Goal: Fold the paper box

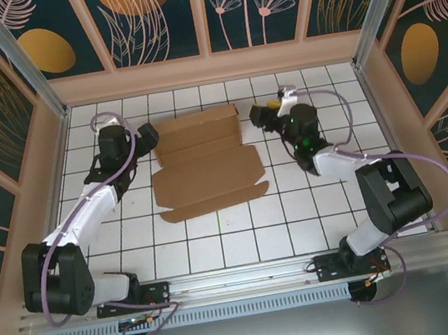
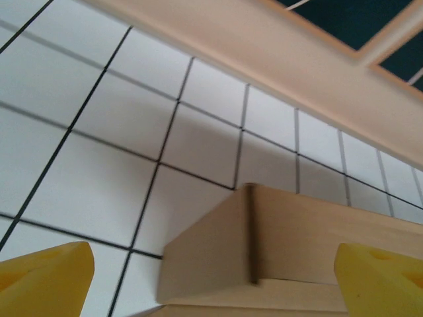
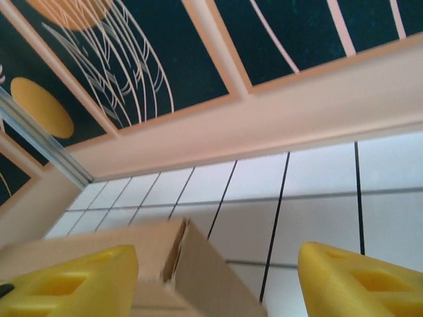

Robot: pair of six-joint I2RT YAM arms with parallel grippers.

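The paper box (image 1: 208, 174) is a brown cardboard blank lying mostly flat on the white gridded table, its rear part raised at the far end. My left gripper (image 1: 152, 134) is at the box's far left corner. In the left wrist view the left gripper (image 2: 211, 284) is open, and that box corner (image 2: 277, 244) stands up between its yellow fingertips (image 2: 46, 281). My right gripper (image 1: 256, 114) is at the far right corner. Seen from the right wrist, the right gripper (image 3: 215, 284) is open too, with a raised box flap (image 3: 205, 271) next to its left fingertip (image 3: 66, 284).
The table (image 1: 217, 236) is walled by wooden-framed patterned panels; a pale ledge (image 1: 209, 68) runs along the back close behind the box. An aluminium rail (image 1: 241, 283) carries both arm bases at the near edge. White grid squares lie between the box and the rail.
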